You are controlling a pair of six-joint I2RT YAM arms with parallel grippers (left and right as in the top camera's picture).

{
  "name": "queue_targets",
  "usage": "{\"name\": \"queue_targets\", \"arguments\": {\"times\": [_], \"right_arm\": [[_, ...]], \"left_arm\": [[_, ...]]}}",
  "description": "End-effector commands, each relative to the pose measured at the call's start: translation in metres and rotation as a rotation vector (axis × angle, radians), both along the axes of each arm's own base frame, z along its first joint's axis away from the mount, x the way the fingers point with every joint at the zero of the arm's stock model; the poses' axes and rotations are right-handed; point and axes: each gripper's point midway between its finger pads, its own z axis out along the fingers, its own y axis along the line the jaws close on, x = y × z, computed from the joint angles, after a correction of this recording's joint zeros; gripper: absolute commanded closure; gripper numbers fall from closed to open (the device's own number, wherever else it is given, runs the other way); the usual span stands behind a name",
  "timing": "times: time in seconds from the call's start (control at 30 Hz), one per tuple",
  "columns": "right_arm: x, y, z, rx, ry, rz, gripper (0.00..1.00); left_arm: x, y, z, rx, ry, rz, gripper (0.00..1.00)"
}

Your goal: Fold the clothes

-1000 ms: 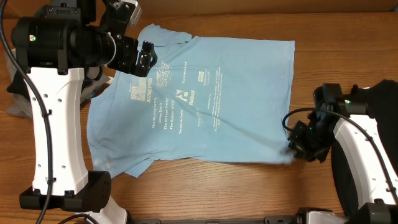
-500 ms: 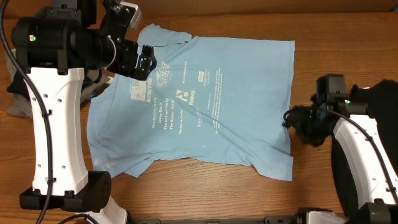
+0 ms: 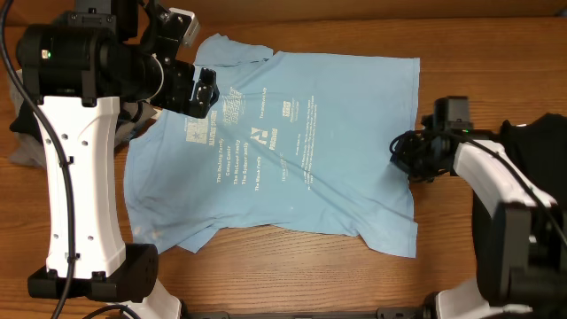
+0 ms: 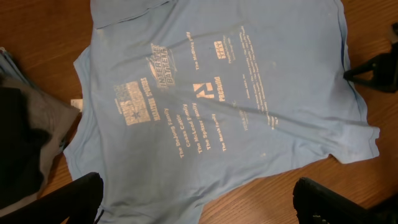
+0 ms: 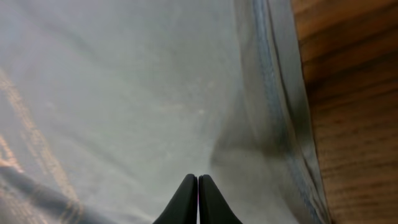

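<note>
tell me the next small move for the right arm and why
Probably raise the right pincer slightly to test its hold. It is shut at the hem of the T-shirt, cloth puckering toward its tips, but a real pinch isn't clear. If the hem rises, fold it leftward.

The T-shirt [image 3: 292, 151] is light blue with small white print; the worktop [image 3: 354, 275] brown wood-grain; the other garments [image 4: 37, 134] grey and black.

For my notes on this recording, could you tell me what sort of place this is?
Likely a robotics lab bench: a wooden table, a left arm and right arm flanking it, and a T-shirt spread out for folding.
</note>
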Motion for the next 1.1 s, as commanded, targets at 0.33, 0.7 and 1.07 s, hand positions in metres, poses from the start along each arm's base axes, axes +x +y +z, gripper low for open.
{"name": "queue_targets", "arguments": {"times": [0.33, 0.7, 1.07], "right_arm": [[-0.018, -0.063, -0.022, -0.223, 0.116, -0.158, 0.96], [0.008, -0.048, 0.02, 0.02, -0.058, -0.031, 0.96], [0.036, -0.02, 0.02, -0.131, -0.151, -0.019, 0.89]], "left_arm": [[-0.001, -0.001, 0.002, 0.009, -0.012, -0.012, 0.0], [-0.001, -0.001, 0.002, 0.009, -0.011, -0.012, 0.0], [-0.001, -0.001, 0.002, 0.006, -0.008, -0.013, 0.0]]}}
